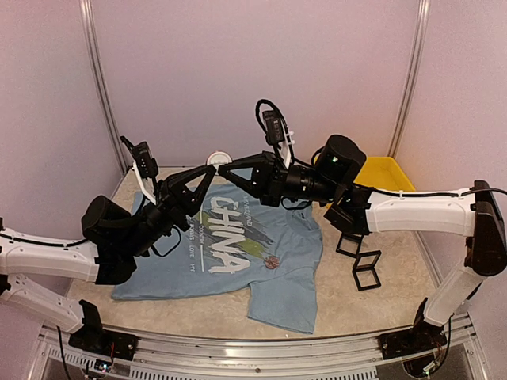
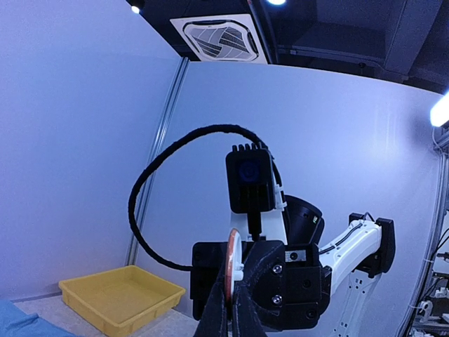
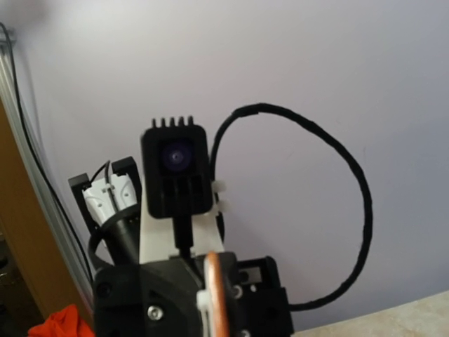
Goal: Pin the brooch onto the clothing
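Walls: pale lilac panels (image 1: 238,71), joined by vertical metal rails (image 1: 101,87). Tabletop (image 1: 206,305) beige, speckled, stone-look. Yellow tray (image 1: 396,170) at back right corner, two small black square frames (image 1: 366,269) in front of it. Overhead: dark ceiling (image 2: 351,35) with square AC vent (image 2: 219,38), bright strip light (image 2: 442,112) on the right edge.
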Robot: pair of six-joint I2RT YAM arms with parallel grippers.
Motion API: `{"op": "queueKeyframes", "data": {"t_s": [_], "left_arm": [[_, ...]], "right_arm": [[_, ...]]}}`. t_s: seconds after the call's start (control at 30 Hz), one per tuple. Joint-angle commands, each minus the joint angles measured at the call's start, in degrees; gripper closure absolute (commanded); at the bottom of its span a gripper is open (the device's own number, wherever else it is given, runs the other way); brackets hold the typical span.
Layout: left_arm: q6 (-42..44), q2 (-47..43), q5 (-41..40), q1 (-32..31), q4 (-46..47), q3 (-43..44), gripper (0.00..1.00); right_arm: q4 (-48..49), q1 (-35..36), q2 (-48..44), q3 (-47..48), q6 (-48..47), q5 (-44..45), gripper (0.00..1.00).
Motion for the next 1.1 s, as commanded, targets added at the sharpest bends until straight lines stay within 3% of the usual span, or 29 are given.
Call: {"op": "queueKeyframes", "data": {"t_s": [0.0, 0.37, 0.47, 0.53, 0.63, 0.67, 0.8, 0.93, 1.07], "left_arm": [[1.0, -1.0, 0.7, -0.4, -0.5, 1.2, 1.00], [5.1, -3.9, 2.8, -0.5, -6.5, 0.7, 1.00], [8.5, -5.7, 2.9, -0.5, -17.9, 4.2, 1.00], [11.1, -7.9, 3.6, -0.6, -27.9, 6.9, 1.00], [13.7, -11.0, 5.0, -0.5, -46.9, 12.7, 1.00], [13.6, -11.4, 4.5, -0.5, -53.8, 15.8, 1.00], [11.5, -9.4, 5.8, -0.6, -72.5, 25.7, 1.00], [11.5, -8.0, 10.9, -0.9, -78.0, 28.5, 1.00], [12.4, -7.4, 9.1, -1.2, -80.6, 30.0, 1.00]], "right_arm": [[-0.6, 0.5, -1.3, -0.2, -1.0, 0.6, 1.00], [-7.2, 0.8, -7.0, -2.2, -11.2, -2.2, 1.00], [-18.3, 0.8, -9.2, 0.8, -18.2, -5.2, 0.55], [-33.1, 0.6, -11.5, 4.7, -28.3, -3.4, 0.33], [-55.1, 0.0, -14.1, 11.4, -37.1, 2.0, 0.08], [-60.8, -0.1, -14.6, 13.5, -38.3, 3.4, 0.06], [-76.8, -0.3, -14.1, 20.7, -38.4, 5.3, 0.10], [-84.0, -0.4, -10.5, 26.7, -36.2, 5.2, 0.33], [-86.3, -0.3, -7.4, 29.3, -36.2, 3.1, 0.49]]}}
